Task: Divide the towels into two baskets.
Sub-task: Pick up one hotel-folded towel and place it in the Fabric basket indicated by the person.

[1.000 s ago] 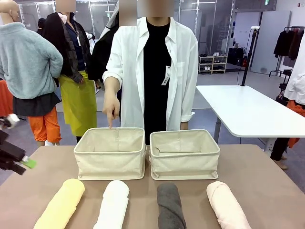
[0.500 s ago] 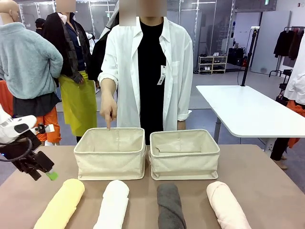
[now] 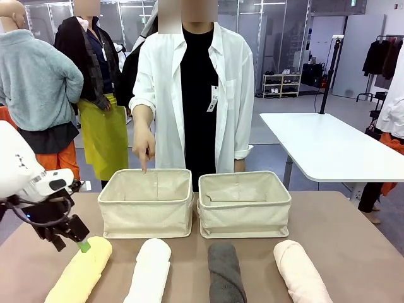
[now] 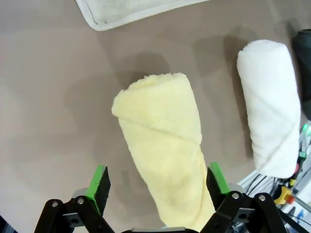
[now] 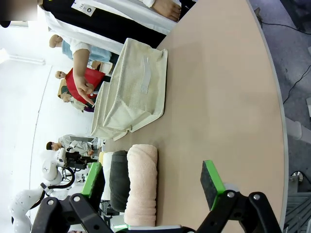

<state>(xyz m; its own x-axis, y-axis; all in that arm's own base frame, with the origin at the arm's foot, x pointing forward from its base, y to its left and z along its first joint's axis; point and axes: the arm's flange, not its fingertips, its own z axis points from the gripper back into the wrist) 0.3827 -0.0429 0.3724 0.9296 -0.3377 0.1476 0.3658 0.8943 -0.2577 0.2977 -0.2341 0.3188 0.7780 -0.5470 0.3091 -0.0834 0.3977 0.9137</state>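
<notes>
Green-padded left gripper, jaws wide open and empty, hangs over the pale yellow towel, leftmost of 4 on the table, 1 pad either side, the roll's long axis running between them towards the left basket beyond.

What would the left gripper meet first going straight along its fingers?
The pale yellow towel: in the left wrist view the left gripper has its open jaws framing the roll, tabletop beneath. Gap unclear; front view suggests it is close.
</notes>
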